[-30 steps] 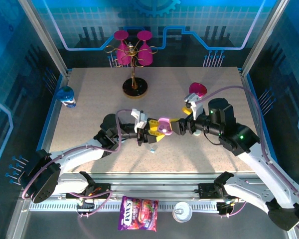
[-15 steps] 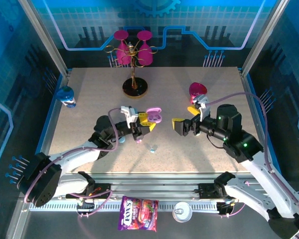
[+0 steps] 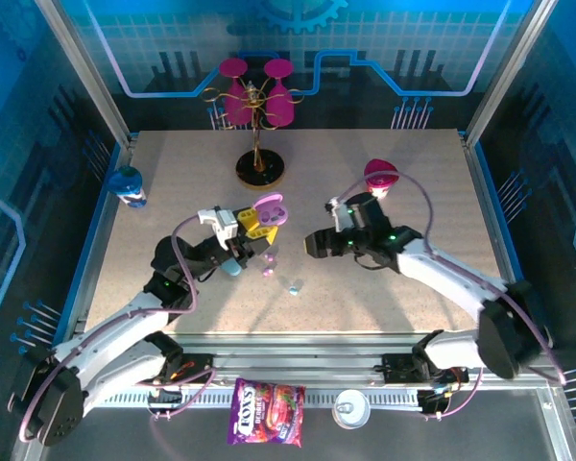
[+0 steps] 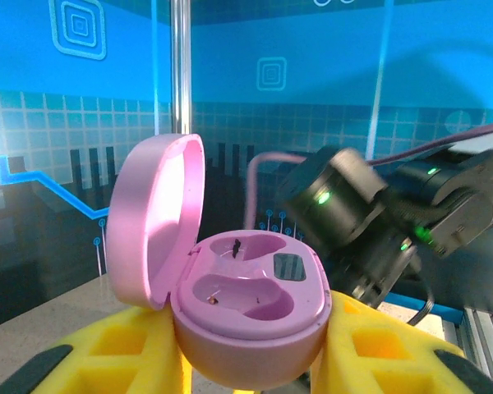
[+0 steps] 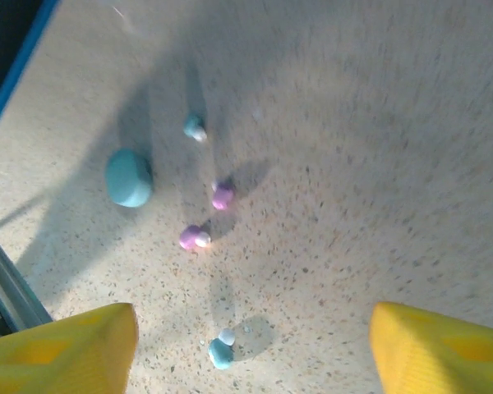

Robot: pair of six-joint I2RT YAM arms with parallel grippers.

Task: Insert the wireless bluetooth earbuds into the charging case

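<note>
pink case: lid up, both cups empty | left gripper: squeezing the pink case tight | right gripper: jaws wide, holding nothing | earbuds: lying loose on table

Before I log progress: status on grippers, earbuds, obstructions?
Left gripper shut on open pink plastic charging case, wells empty. Right gripper open above tiny pastel earbuds, loose on speckled tabletop. Round light-blue case beside them.

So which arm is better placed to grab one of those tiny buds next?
The right arm. Its jaws stand open and empty, the loose pink earbuds lying between them in its wrist view. The left arm is busy: its jaws are shut on the open pink case.
</note>
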